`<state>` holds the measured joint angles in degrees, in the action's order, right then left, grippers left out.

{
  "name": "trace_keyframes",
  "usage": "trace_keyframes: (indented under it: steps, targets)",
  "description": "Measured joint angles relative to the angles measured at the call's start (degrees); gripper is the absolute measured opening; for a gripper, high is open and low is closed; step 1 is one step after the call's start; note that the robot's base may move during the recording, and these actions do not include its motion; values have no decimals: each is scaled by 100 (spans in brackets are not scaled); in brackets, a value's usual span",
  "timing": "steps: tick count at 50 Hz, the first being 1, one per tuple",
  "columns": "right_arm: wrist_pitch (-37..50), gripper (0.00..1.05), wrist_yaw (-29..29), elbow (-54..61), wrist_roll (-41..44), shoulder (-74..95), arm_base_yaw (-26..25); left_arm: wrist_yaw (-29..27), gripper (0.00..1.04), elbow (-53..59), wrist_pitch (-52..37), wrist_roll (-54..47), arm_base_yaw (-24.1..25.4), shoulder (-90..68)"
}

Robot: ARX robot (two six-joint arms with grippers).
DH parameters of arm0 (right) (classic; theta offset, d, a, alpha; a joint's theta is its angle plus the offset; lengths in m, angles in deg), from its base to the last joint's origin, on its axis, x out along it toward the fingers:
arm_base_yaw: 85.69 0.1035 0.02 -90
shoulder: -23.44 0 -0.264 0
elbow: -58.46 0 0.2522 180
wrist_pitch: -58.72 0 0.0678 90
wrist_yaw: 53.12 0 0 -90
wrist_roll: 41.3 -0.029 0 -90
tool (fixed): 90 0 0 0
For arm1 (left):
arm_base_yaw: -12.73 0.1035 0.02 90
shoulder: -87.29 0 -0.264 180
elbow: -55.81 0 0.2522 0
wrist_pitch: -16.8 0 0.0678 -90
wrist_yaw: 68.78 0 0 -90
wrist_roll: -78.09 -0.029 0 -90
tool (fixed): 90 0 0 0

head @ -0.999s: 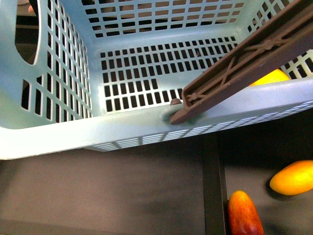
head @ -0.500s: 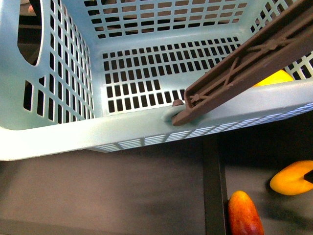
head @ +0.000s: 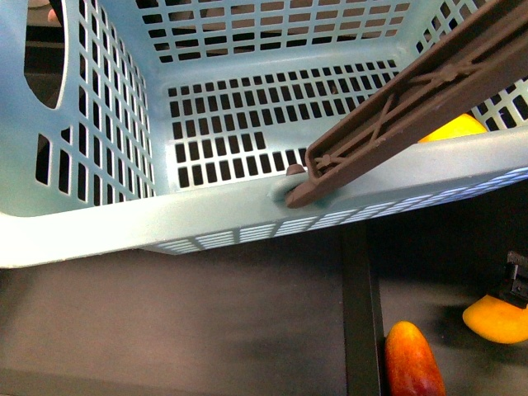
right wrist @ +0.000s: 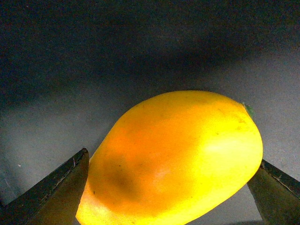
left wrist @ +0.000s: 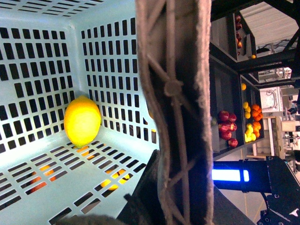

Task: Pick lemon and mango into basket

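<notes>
Lying nearest, on the dark surface (head: 165, 313): red-orange fruit (head: 412, 360). Near it, the yellow mango (head: 495, 320), outside the basket, straddled by the right gripper (right wrist: 173, 157), jaws apart, one finger on either side. Beyond: teal basket (head: 206, 223), brown handle (head: 412, 99) across its near rim. Inside, by a slotted wall: lemon (left wrist: 82, 120). Left gripper: closed on the basket's handle, holding it.

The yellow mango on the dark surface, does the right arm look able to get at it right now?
Probably yes. In the right wrist view the right gripper is open, one finger on either side of the yellow mango, with nothing between and only the bare dark surface around it.
</notes>
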<state>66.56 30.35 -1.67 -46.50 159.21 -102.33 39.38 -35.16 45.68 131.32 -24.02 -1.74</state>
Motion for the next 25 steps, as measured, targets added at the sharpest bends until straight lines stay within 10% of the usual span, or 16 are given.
trace_keyframes:
  steps: [8, 25]
  targets:
    - [17, 95, 57, -9, -35, 48, -4, 11, 6, 0, 0, 0, 0, 0]
    - [-70, 57, 133, 66, 0, -87, -374, 2, 6, 0, 0, -2, 0, 0]
